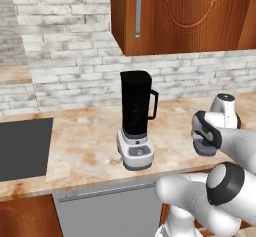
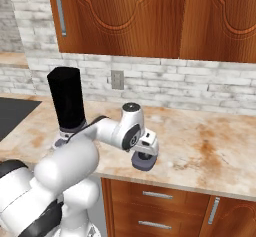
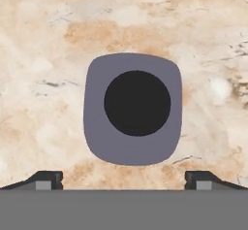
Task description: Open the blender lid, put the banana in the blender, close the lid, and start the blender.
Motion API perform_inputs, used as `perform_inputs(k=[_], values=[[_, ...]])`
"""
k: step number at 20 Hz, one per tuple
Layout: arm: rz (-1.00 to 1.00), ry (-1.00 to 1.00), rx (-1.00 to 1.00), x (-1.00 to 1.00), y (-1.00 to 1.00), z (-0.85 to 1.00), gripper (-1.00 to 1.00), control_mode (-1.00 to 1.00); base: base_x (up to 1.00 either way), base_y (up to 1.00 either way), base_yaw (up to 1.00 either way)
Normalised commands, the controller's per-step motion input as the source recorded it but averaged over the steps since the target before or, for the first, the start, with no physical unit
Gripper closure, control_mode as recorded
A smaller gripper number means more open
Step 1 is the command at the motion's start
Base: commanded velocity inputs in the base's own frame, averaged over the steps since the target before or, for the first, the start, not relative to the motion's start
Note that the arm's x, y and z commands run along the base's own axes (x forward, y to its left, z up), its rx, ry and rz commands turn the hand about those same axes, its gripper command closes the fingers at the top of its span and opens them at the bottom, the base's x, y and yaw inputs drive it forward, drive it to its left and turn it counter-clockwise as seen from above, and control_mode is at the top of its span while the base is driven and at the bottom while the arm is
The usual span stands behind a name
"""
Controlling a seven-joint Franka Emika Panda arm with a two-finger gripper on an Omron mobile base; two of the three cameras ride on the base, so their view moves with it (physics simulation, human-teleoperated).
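Lid off, banana already in.
The lid (image 3: 133,109) lies on the desk (image 1: 85,146) beside the blender (image 1: 135,118); the pincer (image 3: 124,179) hangs spread apart above it, empty.

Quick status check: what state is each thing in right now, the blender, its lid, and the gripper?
blender: upright on the counter, lid off, jar top uncovered.
blender lid: off the jar, flat on the counter beside the blender.
gripper: open, right above the lid, fingers wide, holding nothing.
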Motion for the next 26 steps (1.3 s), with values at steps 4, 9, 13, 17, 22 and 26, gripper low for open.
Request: perform_inputs(k=[4, 9, 13, 17, 22, 26], values=[[0.10, 0.06, 0.01, 0.16, -0.04, -0.34, -1.00, -1.00, 0.00, 0.00, 0.00], [0.03, 0.02, 0.08, 0.09, -0.23, -0.12, -1.00, -1.00, 0.00, 0.00, 0.00], [0.00, 0.02, 0.09, 0.14, -0.20, -0.03, -1.00, -1.00, 0.00, 0.00, 0.00], [0.00, 0.04, 0.06, 0.28, -0.01, -0.09, -1.00, -1.00, 0.00, 0.00, 0.00], [0.00, 0.05, 0.01, 0.28, 0.00, -0.24, -1.00, -1.00, 0.00, 0.00, 0.00], [0.00, 0.08, 0.00, 0.20, 0.00, -0.36, -1.00, -1.00, 0.00, 0.00, 0.00]])
